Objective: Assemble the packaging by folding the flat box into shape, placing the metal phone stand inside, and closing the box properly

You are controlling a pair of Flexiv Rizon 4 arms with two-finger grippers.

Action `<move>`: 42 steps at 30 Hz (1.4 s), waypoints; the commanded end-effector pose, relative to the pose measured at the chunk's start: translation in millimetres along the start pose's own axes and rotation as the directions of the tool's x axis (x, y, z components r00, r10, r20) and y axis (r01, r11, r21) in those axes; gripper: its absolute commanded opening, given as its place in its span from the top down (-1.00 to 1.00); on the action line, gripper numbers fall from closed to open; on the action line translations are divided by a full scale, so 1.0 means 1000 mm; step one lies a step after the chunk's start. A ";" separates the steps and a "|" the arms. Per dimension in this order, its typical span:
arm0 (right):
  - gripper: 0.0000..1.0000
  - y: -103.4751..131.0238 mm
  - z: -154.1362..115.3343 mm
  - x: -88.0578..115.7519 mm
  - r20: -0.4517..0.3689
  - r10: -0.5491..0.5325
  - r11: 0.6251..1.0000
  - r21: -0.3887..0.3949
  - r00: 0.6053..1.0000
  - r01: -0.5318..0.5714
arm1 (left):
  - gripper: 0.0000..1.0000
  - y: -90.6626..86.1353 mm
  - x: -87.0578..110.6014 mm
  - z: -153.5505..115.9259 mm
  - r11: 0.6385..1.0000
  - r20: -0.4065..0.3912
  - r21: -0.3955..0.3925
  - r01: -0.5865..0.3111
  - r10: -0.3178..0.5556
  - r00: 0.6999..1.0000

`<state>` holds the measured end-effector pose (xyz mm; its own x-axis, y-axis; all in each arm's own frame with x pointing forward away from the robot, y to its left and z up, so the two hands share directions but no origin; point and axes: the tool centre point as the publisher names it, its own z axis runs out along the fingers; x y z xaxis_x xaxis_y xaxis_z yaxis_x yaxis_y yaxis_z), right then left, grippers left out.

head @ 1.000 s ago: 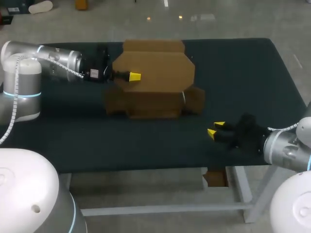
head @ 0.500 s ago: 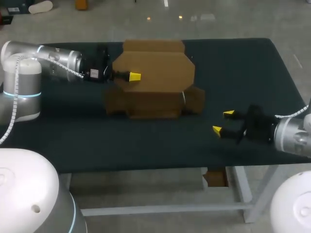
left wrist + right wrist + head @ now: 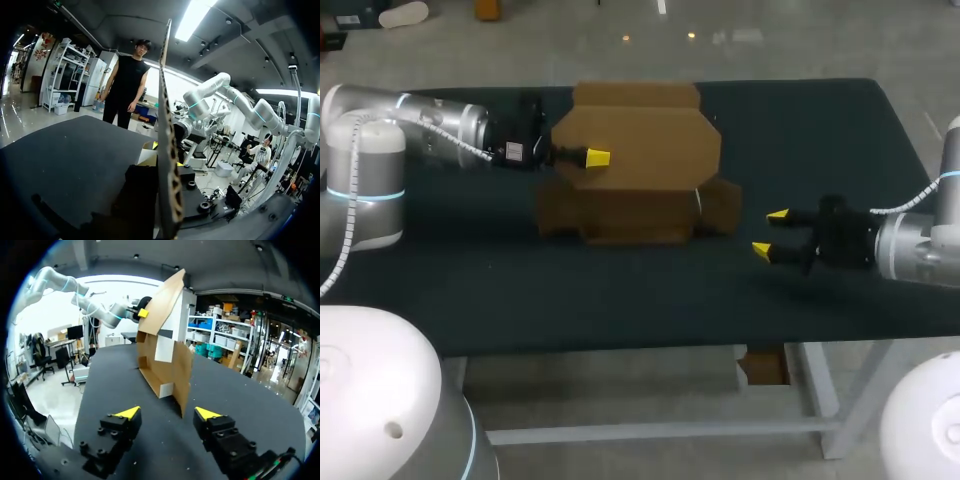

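Note:
The brown cardboard box lies half folded at the table's middle. Its big lid flap stands raised, and my left gripper is shut on that flap's left edge. In the left wrist view the flap shows edge-on, rising from between the fingers. My right gripper hovers open to the right of the box, with nothing between its fingers. In the right wrist view the box stands ahead of the open right gripper, and the left gripper pinches the flap. No metal phone stand is in view.
The dark table stretches bare to the right of and in front of the box. Its front edge runs well in front of my right gripper. A side flap of the box juts toward the right gripper.
My right gripper has moved away from the table's front edge to a spot level with the box's front, and its fingers have spread wider. The left arm and the flap have kept still.

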<state>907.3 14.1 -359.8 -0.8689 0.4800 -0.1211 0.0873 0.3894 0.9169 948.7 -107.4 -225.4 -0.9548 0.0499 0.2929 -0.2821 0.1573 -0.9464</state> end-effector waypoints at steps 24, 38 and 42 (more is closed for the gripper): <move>0.15 0.010 0.067 -0.029 -0.077 0.016 0.999 -0.047 0.997 -0.019 | 1.00 0.002 0.000 0.000 1.000 -0.001 -0.001 0.000 0.000 1.000; 1.00 0.011 0.082 -0.031 -0.072 0.035 0.998 -0.047 0.997 -0.038 | 1.00 0.002 0.000 0.000 1.000 -0.001 -0.001 0.000 0.000 1.000; 1.00 0.012 0.084 -0.029 -0.070 0.038 0.998 -0.046 0.997 -0.041 | 1.00 0.002 0.000 0.000 1.000 -0.001 -0.001 0.000 0.000 1.000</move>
<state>973.2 65.2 -375.3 -0.8976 0.4369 -0.0586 0.0999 0.3310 0.9383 949.1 -106.9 -225.6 -0.9549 0.0488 0.2928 -0.2821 0.1574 -0.9464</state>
